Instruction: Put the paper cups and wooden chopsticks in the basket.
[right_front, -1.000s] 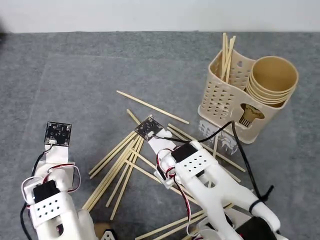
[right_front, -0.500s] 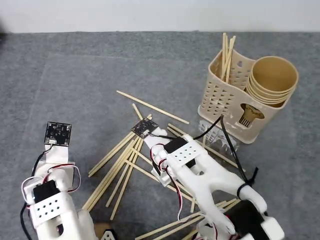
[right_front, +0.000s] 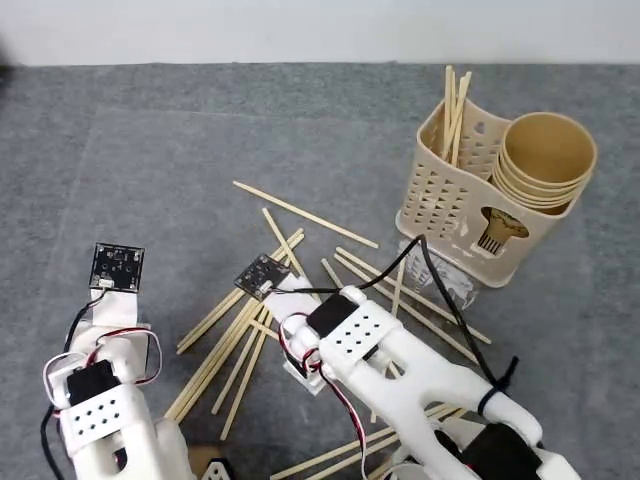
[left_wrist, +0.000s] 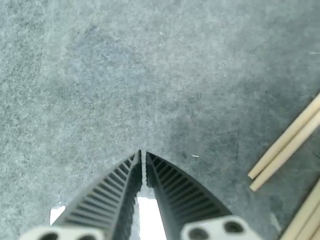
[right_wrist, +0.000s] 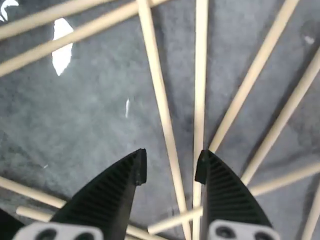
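Note:
A beige basket (right_front: 450, 205) stands at the back right, holding a stack of paper cups (right_front: 545, 160) and a few upright chopsticks (right_front: 452, 110). Many loose wooden chopsticks (right_front: 240, 335) lie fanned over the grey mat in the middle. My right arm (right_front: 360, 335) hangs over that pile. Its gripper (right_wrist: 171, 167) is open low over the mat, with one chopstick (right_wrist: 157, 95) running between the fingers and a second chopstick (right_wrist: 201, 75) at one fingertip. My left gripper (left_wrist: 144, 159) is shut and empty above bare mat, with two chopstick ends (left_wrist: 285, 145) off to its side.
A clear plastic piece (right_front: 445, 280) lies at the foot of the basket. A single chopstick (right_front: 305, 215) lies apart toward the back. The left arm (right_front: 100, 400) sits at the front left. Open mat stretches across the back left.
My right arm has swung left, away from the basket and over the middle pile, uncovering the chopsticks near the basket. The left arm has stayed still.

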